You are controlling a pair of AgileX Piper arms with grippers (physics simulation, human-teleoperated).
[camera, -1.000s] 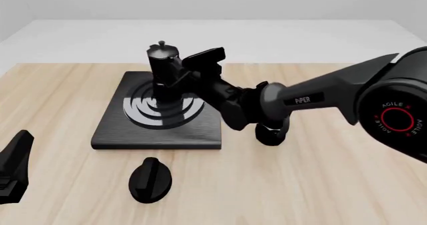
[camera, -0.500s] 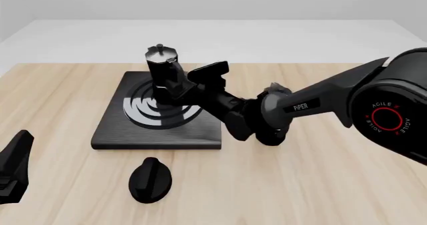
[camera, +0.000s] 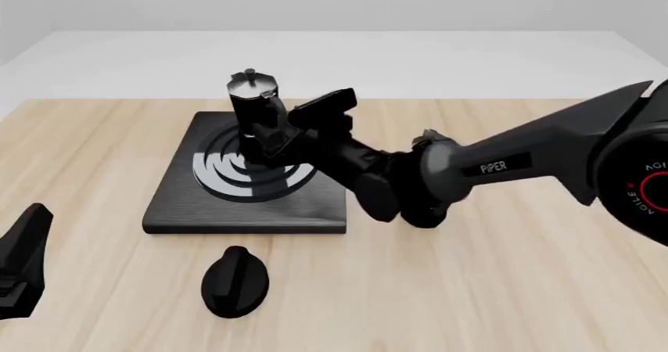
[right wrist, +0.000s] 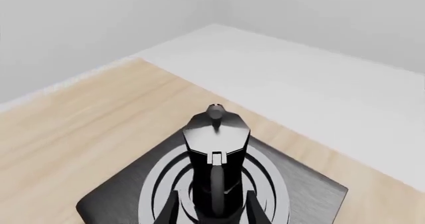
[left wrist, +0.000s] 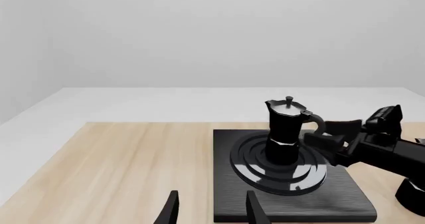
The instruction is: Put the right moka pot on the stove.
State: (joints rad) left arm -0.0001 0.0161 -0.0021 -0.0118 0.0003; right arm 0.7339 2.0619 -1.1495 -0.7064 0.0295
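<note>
Standing upright on the stove [camera: 246, 188], the right moka pot [camera: 253, 113] could be toppled if its handle is snagged between the spread fingers of the right tool [camera: 280, 135]; the left tool [left wrist: 210, 211] is seen open.

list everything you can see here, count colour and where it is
moka pot: one in clear view, black with a silver-grey lid and knob, upright on the stove's rings
second moka pot: one, black, mostly hidden behind the right arm, on the table right of the stove
stove: one, flat black slab with silver-grey rings, on the table left of centre
dial knob: one, black, round, on the table in front of the stove
table: one, light wood, under everything
left end effector: one, black, fingers apart and holding nothing, low at the table's left side
right end effector: one, black, fingers either side of the moka pot's handle; contact cannot be told
</note>
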